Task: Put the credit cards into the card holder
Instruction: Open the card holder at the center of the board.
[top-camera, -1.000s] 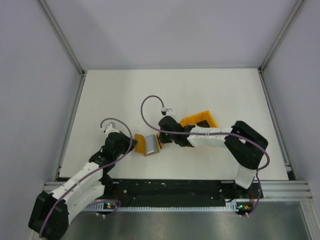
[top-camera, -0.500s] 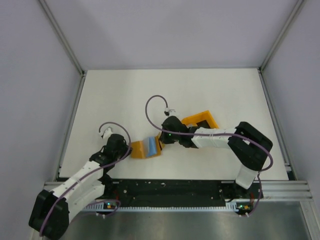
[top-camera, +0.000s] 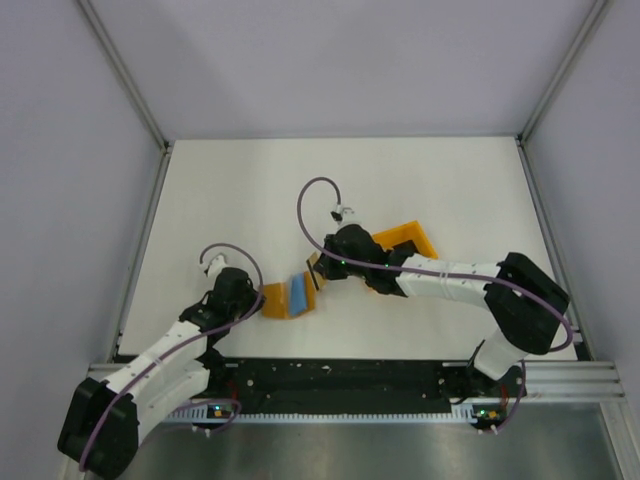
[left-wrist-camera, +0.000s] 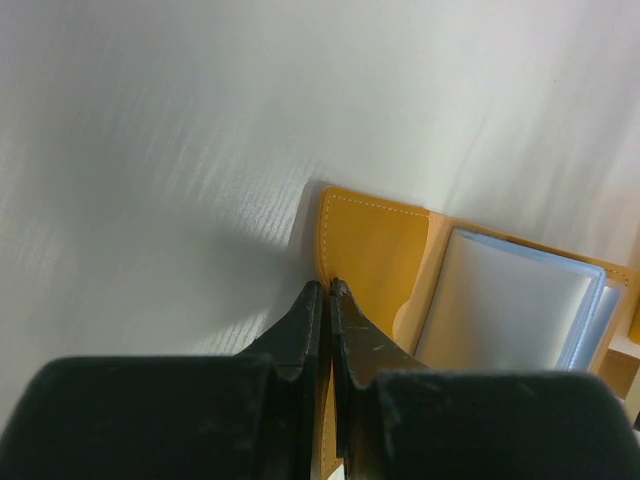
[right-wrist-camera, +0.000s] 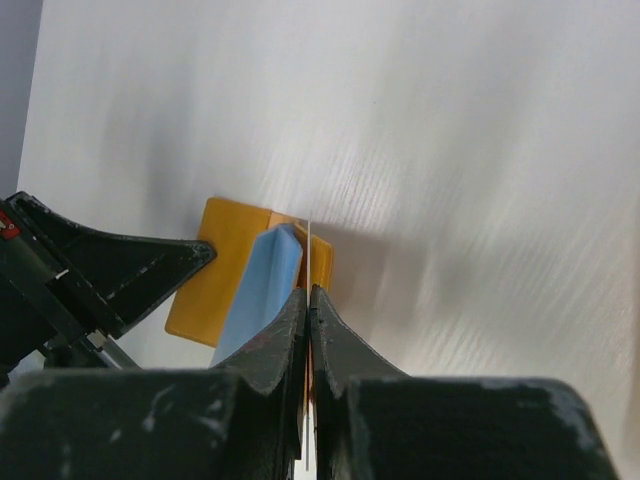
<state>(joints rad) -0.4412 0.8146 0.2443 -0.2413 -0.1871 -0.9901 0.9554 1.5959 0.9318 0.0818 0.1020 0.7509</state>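
Orange and soft, the wallet (top-camera: 274, 300) lies open between the arms, and our left gripper (left-wrist-camera: 327, 290) is pinched narrow on its flap edge. The blue-edged plastic sleeves stand up inside. Our right gripper (right-wrist-camera: 308, 292) nips a card (right-wrist-camera: 309, 250) edge-on. We judge it light, stiff and slick, best held by its end.

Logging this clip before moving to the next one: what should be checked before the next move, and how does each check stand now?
1. Left gripper clamped on the card holder edge: ok.
2. Card holder lying open, pocket side up: ok.
3. Right gripper shut on a thin card seen edge-on: ok.
4. Colour of that thin card: cannot tell.
5. Thin card fully seated in a pocket: not yet; it is still in the right gripper.
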